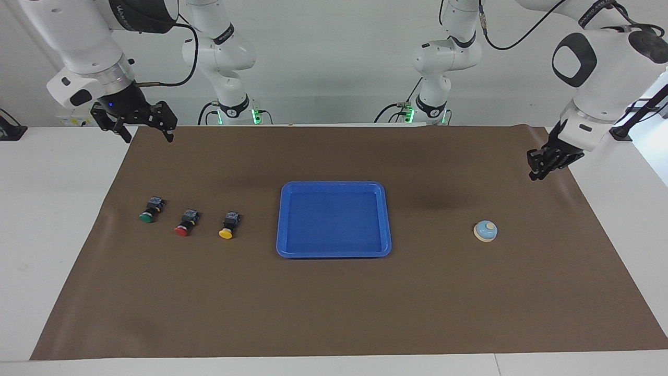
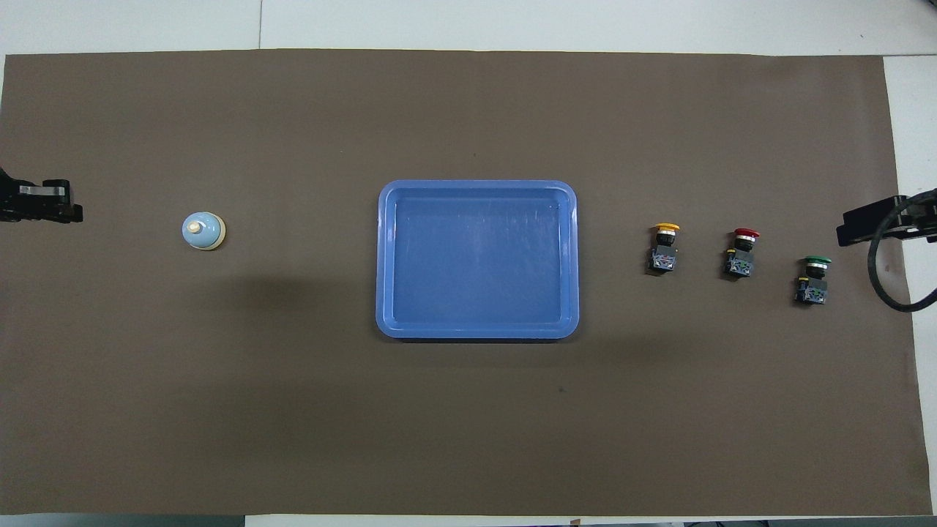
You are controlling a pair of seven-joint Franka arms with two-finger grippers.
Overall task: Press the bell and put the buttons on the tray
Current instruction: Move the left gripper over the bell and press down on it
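Fingers pressed together, the left hand [image 1: 537,169] hangs in the air over the brown mat [image 1: 334,308] at the left arm's end of the bench [image 1: 47,219], holding nothing. The bell [image 1: 485,231], a light-blue dome with a cream knob, sits on the mat below and apart from that hand, untouched. The blue tray [image 1: 334,254] lies flat at the middle of the mat with nothing in it. Between the tray and the right arm's end stand three push-buttons in a loose row: the yellow button [image 1: 228,225] closest to the tray, then the red button [image 1: 186,223], then the green button [image 1: 151,210]. The right hand [image 1: 140,125], fingers spread wide and carrying nothing, waits up over the mat's edge at the right arm's end, well apart from the buttons.
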